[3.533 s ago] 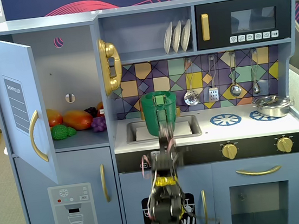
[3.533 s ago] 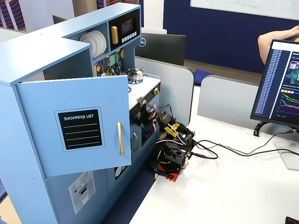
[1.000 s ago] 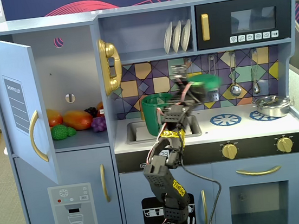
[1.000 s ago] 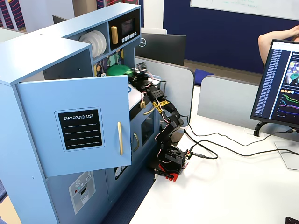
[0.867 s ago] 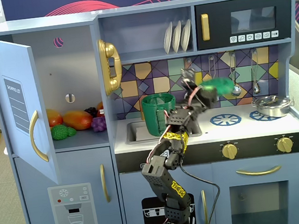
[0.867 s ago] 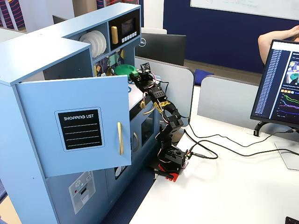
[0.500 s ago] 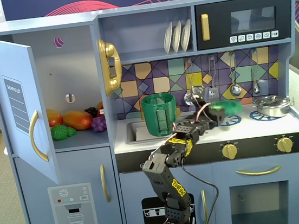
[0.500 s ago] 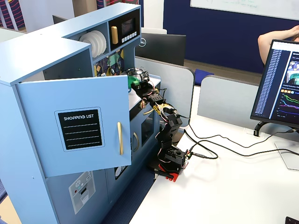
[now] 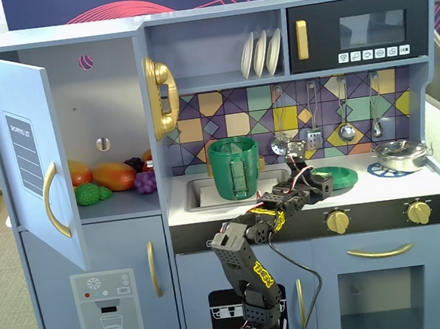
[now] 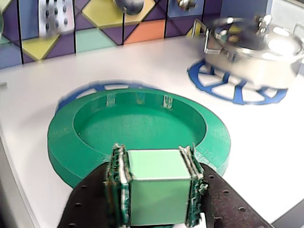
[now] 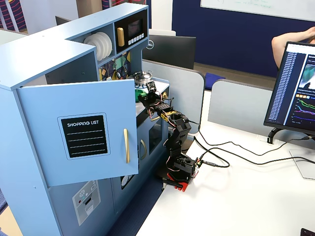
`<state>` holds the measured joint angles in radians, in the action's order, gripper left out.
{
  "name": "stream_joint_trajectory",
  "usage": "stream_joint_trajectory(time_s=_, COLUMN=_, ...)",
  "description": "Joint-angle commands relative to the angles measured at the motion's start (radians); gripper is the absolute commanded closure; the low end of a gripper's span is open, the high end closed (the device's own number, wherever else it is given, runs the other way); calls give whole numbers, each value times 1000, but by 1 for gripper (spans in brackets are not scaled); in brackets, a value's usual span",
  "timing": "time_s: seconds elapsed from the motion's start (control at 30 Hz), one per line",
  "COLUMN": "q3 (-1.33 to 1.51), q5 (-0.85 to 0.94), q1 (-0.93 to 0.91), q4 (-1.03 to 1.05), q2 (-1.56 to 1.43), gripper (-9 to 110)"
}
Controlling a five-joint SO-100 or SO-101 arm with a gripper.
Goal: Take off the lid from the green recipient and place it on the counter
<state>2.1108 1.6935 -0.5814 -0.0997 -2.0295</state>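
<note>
The green lid lies flat on the white counter, hollow side up, over a blue burner ring. In a fixed view the lid sits right of the sink. The tall dark green recipient stands uncovered in the sink, left of the arm. My gripper is at the lid's near rim, its taped pads pressed on both sides of a pale green block at that rim. In a fixed view the gripper reaches over the counter's front edge to the lid's left side.
A steel pot with a lid stands on the second burner ring, to the right and behind. Utensils hang on the tiled back wall. The sink basin holds the recipient. The fridge door stands open at left.
</note>
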Motion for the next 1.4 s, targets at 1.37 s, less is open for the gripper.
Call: stream_joint_trajectory(time_s=1.37, q3=853, q5=-207, q1=580, q4=1132, q2=-1005, gripper=101)
